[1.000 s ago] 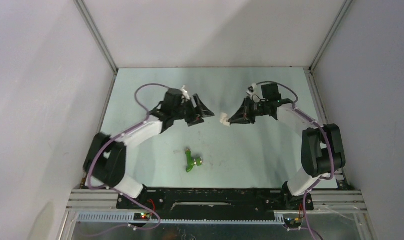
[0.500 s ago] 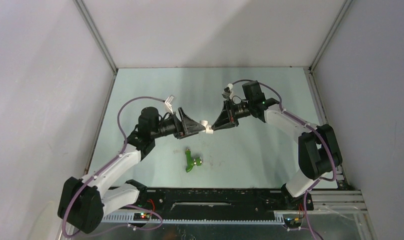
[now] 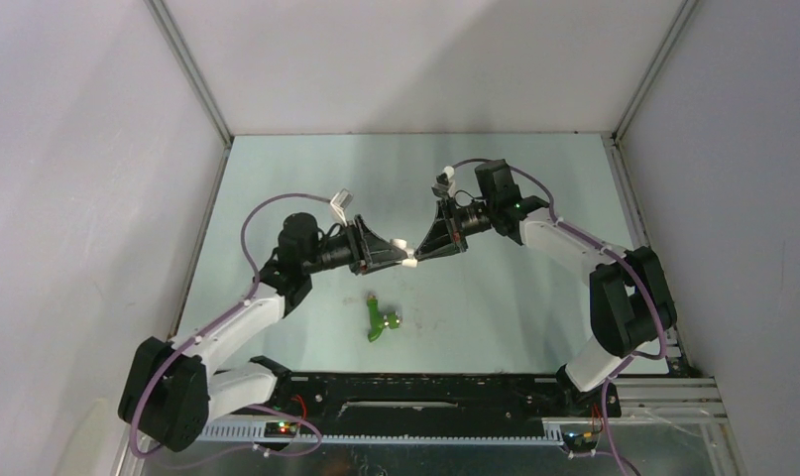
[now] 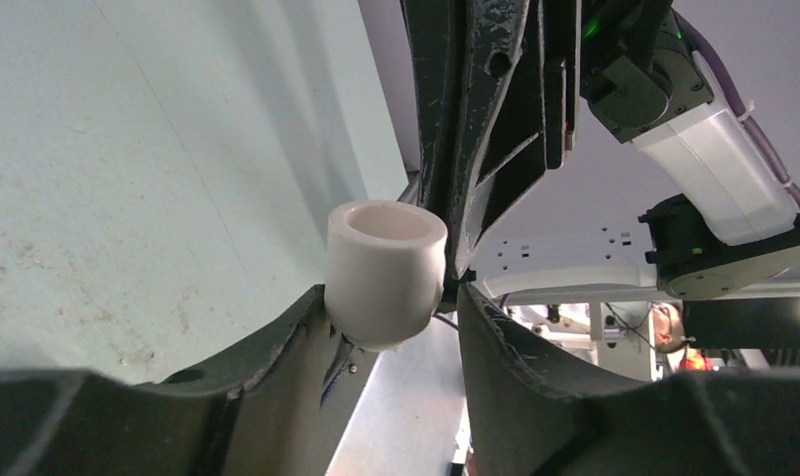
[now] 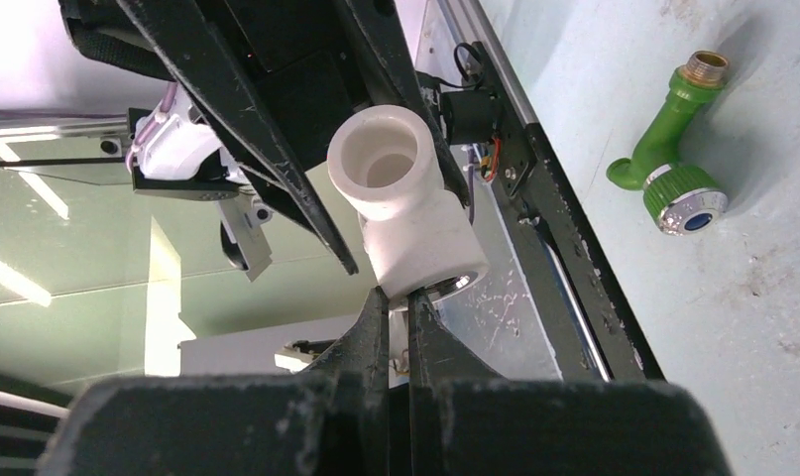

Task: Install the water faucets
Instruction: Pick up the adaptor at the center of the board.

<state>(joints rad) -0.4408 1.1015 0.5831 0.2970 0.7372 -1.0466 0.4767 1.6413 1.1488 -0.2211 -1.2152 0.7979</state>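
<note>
Top external view: both arms reach in over the table [image 3: 534, 188] and meet in mid-air. The left gripper [image 3: 396, 254] and right gripper [image 3: 425, 250] are nose to nose with a white pipe fitting [image 3: 409, 263] between them. The green faucet [image 3: 381, 319] lies on the table nearer the bases, apart from both grippers. No other faucet shows.

Left wrist view: the left fingers stand either side of the fitting's cup-shaped end, one touching it and the other just beside. Whether they clamp it cannot be told.

Right wrist view: the right fingers are pressed almost together, pinching the fitting's lower end, with an open mouth toward the camera. The faucet lies well off to the side.

The step appears to be passing or steadying the fitting. Next, one gripper likely must hold it firm while the other fetches the faucet and lines its brass thread up with a mouth.
</note>
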